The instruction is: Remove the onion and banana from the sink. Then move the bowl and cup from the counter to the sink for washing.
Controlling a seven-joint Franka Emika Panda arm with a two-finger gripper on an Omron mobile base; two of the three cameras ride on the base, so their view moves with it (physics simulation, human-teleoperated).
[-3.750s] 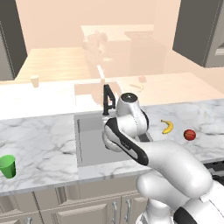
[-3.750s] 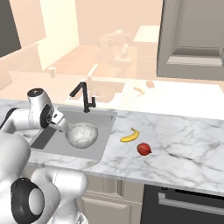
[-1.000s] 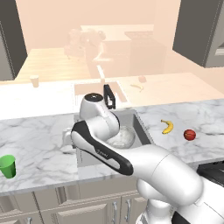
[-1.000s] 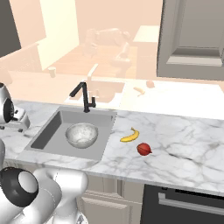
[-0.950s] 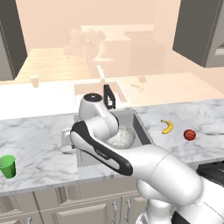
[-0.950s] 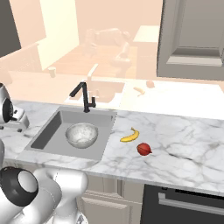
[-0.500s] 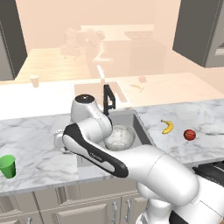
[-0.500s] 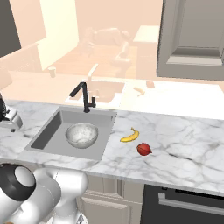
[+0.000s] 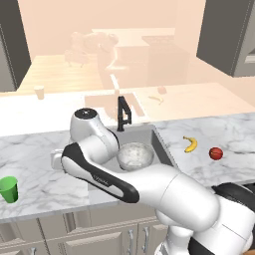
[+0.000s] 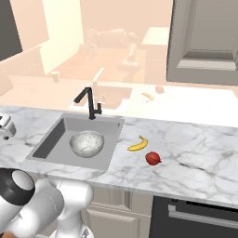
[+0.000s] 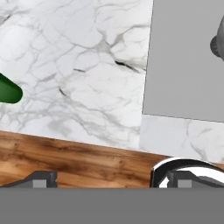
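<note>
White marble counter (image 9: 35,154) with grey veins is running across the kitchen, with the grey sink (image 10: 51,139) set into it. The gripper (image 9: 56,160) is hanging over the counter just beside the sink's left rim, its jaws spread wide and grasping nothing. The speckled bowl (image 10: 86,143) is already sitting in the basin, off to the hand's right. The banana (image 10: 138,144) and the red onion (image 10: 153,158) are lying on the marble farther right, beyond the sink, close together but apart. The green cup (image 9: 9,189) is standing upright on the counter to the hand's left, toward the front edge; in the hand view it is peeking in at the left margin (image 11: 8,91).

The cup looks like the one item left to move. It is small and tapered, so a low or off-centre approach could be knocking it over or nudging it off the nearby counter edge. A grip closing too near the rim could be letting it slip on the way to the basin.
</note>
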